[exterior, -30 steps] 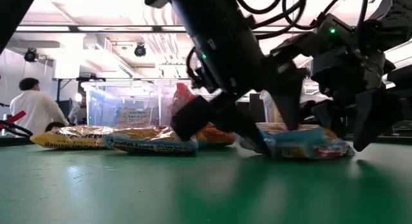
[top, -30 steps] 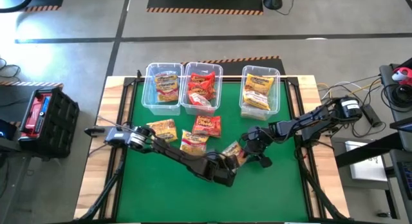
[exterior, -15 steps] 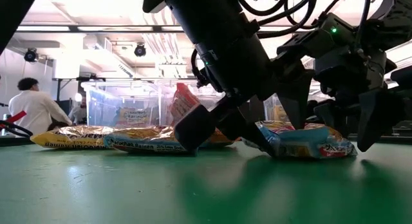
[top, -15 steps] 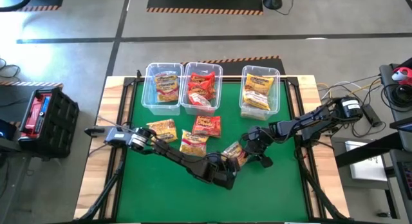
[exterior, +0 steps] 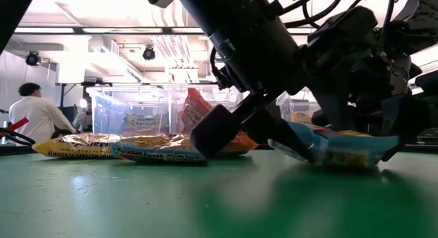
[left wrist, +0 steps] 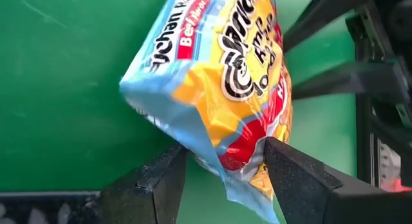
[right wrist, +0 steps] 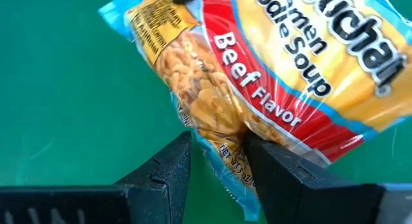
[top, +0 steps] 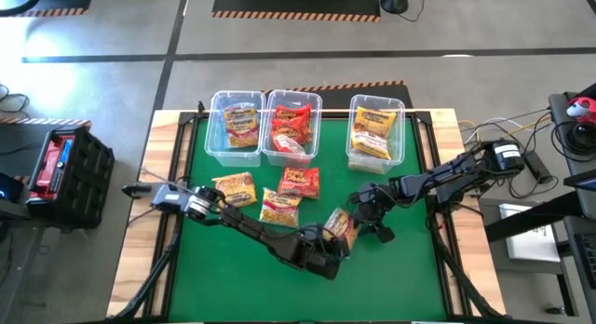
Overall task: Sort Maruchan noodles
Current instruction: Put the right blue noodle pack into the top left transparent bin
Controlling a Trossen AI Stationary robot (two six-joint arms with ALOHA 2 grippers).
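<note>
- The left end effector (top: pixel 333 242) was squeezing one end of a crinkly yellow and blue beef noodle packet (top: pixel 340 226) near the front middle of the green tabletop (top: pixel 410 268).
- The right end effector (top: pixel 358 215) pinched the same packet's other end, its fingers (right wrist: pixel 168 161) close together.

2 black arms made of thick jointed links are seen. Thick, flat black fingers (left wrist: pixel 302 179) are seen on each gripper.

This looks like a big robot lab. It has a bare grey floor (top: pixel 112 26) with striped tape, ceiling lights (exterior: pixel 148 53), cables (top: pixel 521 128), and a person (exterior: pixel 37 118) far behind the table (top: pixel 168 128).
</note>
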